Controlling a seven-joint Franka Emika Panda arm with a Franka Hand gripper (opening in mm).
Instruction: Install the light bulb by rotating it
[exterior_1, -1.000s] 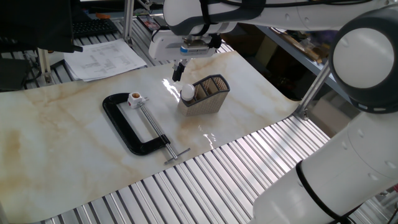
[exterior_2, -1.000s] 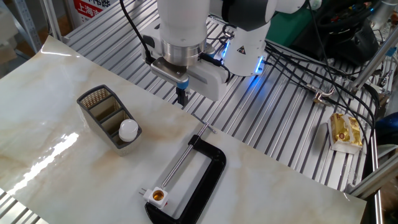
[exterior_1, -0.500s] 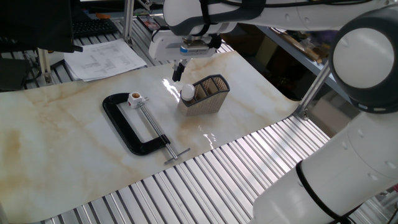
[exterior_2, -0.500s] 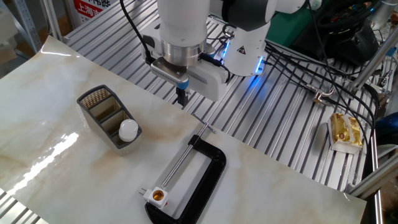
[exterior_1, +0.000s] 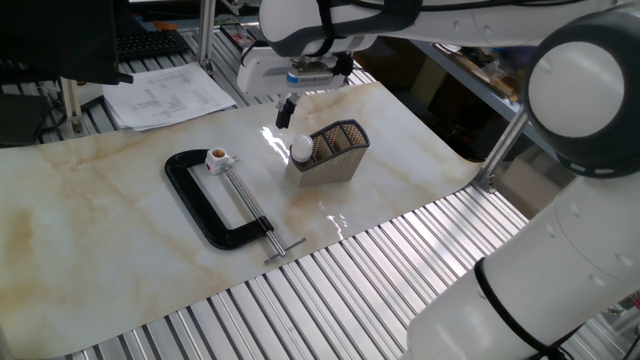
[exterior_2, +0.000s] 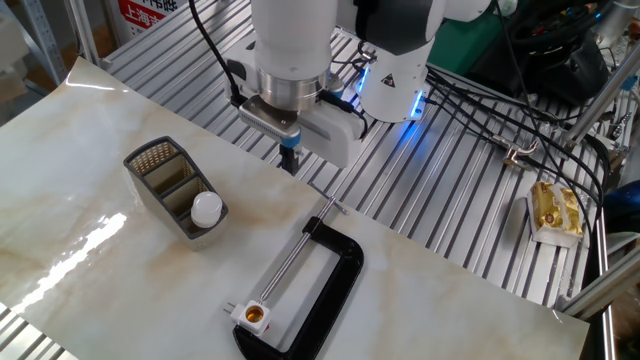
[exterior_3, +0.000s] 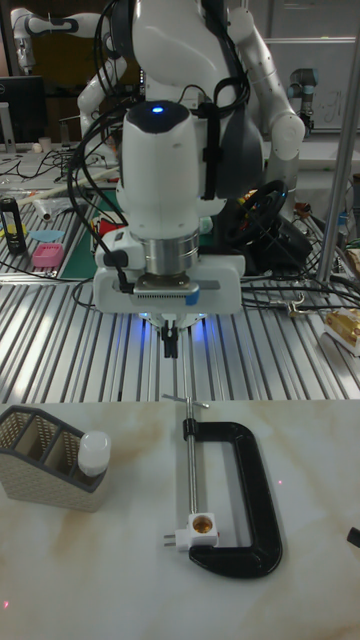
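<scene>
- Bulb (exterior_2: 207, 208) sits in the basket (exterior_2: 150, 165), left of frame, untouched.
- Gripper (exterior_2: 290, 158) hangs above the table's far edge, fingers together, holding nothing.
- Pickup comes first: travel to the bulb, open, grasp; socket (exterior_2: 254, 314) waits lower centre on the clamp (exterior_2: 335, 275).

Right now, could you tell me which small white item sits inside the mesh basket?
The frosted white globe bulb; the white socket with orange centre sits on the black clamp.

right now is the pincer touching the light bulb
Apart. The other fixed view shows the pincer hanging above the table edge, with bare marble between it and the light bulb, which sits in the mesh basket.
</scene>
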